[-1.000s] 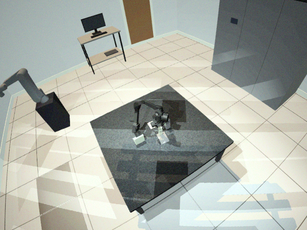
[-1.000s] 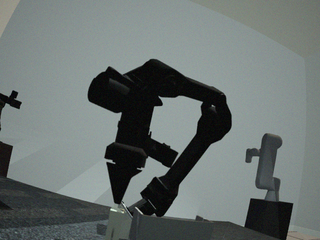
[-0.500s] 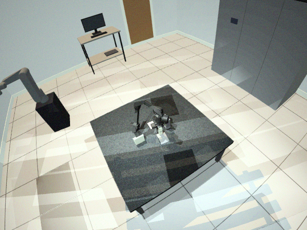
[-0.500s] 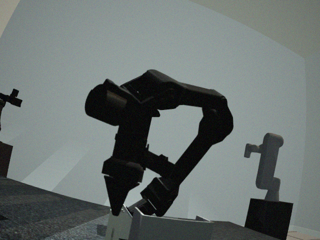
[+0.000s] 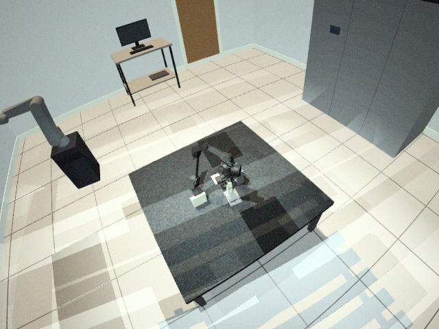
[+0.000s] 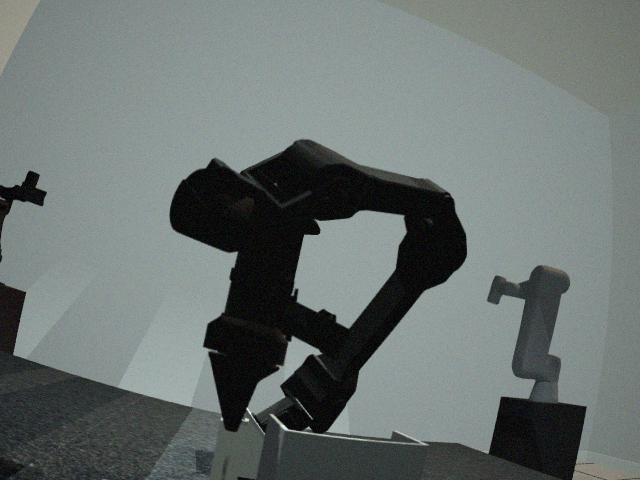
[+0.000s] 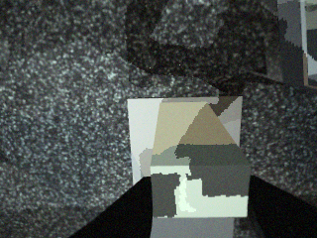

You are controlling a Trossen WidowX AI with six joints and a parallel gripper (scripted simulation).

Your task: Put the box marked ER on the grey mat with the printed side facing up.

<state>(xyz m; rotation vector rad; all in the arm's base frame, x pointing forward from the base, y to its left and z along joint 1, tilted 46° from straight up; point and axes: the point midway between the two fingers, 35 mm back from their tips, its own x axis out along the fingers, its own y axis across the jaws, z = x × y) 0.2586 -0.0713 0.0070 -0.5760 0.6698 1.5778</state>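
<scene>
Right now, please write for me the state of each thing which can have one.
black parallel-jaw gripper: shut on the box
pale rectangular box: upright, gripped
black flat monitor: screen dark
brown flat door: closed
</scene>
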